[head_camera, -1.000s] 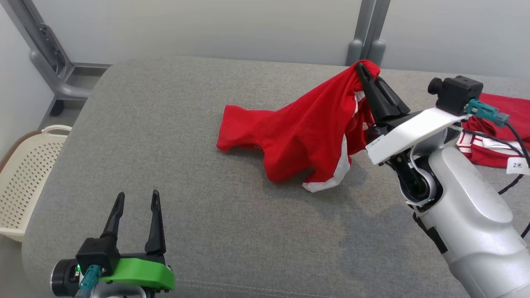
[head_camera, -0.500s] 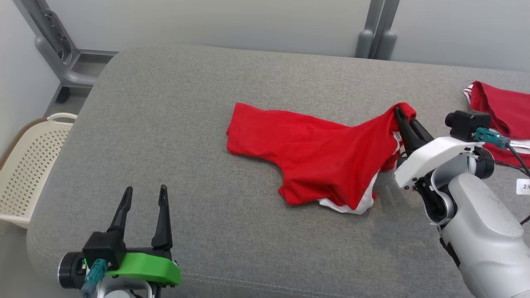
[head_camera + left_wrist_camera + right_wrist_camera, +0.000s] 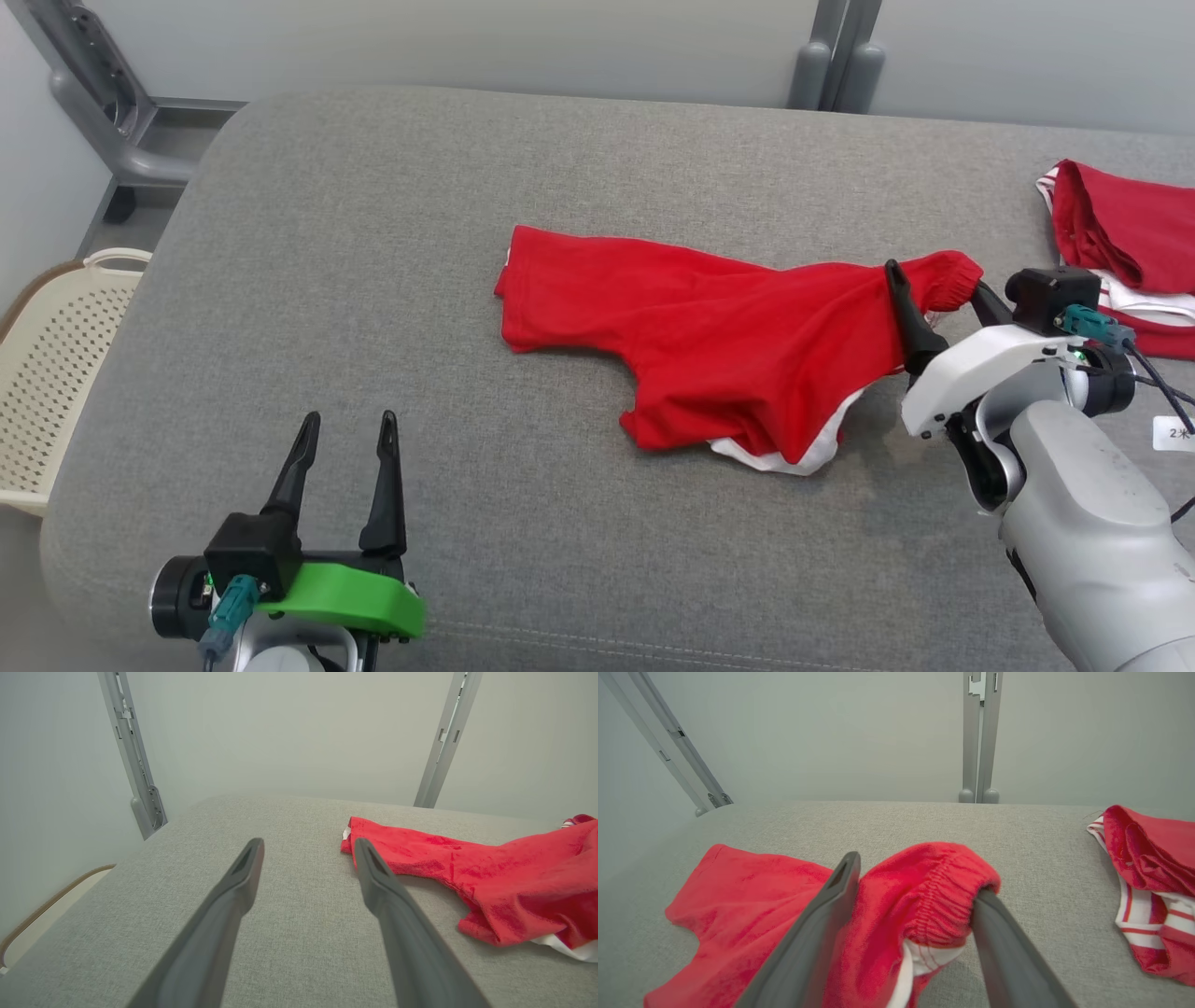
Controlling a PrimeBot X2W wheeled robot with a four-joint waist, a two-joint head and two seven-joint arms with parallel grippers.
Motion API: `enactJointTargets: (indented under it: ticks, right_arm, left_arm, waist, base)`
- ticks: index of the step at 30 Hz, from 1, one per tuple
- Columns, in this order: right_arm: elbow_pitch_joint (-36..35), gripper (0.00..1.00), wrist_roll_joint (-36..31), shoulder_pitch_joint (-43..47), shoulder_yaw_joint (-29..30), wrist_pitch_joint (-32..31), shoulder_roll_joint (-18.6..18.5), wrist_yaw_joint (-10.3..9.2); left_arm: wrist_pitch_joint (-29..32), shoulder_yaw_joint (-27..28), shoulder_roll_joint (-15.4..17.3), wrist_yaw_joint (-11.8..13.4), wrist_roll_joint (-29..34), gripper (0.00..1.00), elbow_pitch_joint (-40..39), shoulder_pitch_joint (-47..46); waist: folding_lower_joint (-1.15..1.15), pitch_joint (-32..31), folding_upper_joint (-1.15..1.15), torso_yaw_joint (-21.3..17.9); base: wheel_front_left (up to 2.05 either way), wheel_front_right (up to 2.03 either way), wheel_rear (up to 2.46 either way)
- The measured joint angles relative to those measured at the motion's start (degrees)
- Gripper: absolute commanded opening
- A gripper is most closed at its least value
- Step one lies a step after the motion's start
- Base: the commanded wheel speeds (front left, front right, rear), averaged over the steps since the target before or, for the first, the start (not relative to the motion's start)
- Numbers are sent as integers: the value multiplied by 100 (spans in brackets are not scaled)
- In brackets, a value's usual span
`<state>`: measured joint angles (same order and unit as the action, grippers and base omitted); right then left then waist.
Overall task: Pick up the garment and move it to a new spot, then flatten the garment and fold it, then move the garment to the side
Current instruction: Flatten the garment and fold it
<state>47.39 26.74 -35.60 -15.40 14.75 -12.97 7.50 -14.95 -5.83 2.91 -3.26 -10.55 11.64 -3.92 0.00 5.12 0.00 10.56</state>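
Observation:
The garment (image 3: 709,327) is red with white trim and lies crumpled and partly spread across the middle of the grey padded surface (image 3: 373,233). Its gathered elastic end sits raised between the fingers of my right gripper (image 3: 934,277), which stands open. In the right wrist view the red waistband (image 3: 934,886) drapes over the right finger of the right gripper (image 3: 917,875), with the rest of the garment (image 3: 752,891) trailing left. My left gripper (image 3: 349,417) is open and holds nothing near the front left edge. The left wrist view shows the left gripper (image 3: 309,842) with the garment (image 3: 490,877) to its right.
A second red and white striped garment (image 3: 1130,252) lies bunched at the far right edge, also seen as a red pile (image 3: 1148,858) in the right wrist view. A cream perforated basket (image 3: 56,373) stands off the surface's left side. Grey metal posts (image 3: 831,65) rise behind.
My right gripper came down with the lifted garment and then opened its jaws. The garment now rests spread on the surface instead of hanging. The head camera shifted slightly.

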Motion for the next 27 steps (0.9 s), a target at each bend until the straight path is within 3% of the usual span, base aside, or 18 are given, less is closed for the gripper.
enactJointTargets:
  ticks: [5, 8, 27]
  right_arm:
    - [-414, 100, -764, 97, 177, 27, -74, 0]
    - [-466, 100, -836, 327, 341, 19, 92, 0]
    - [-291, 100, -614, 739, 75, -1302, 229, 0]
  left_arm:
    - [0, -2, 0, 1, 0, 100, -8, -1]
    - [0, -14, -1, 0, 0, 100, -2, -1]
    - [0, -42, -2, -4, -8, 100, 51, 9]
  waist:
    - [0, -3, 0, -140]
    - [0, -3, 0, -217]
    - [0, -79, 0, -529]
  base:
    - [0, 0, 0]
    - [0, 0, 0]
    - [0, 0, 0]
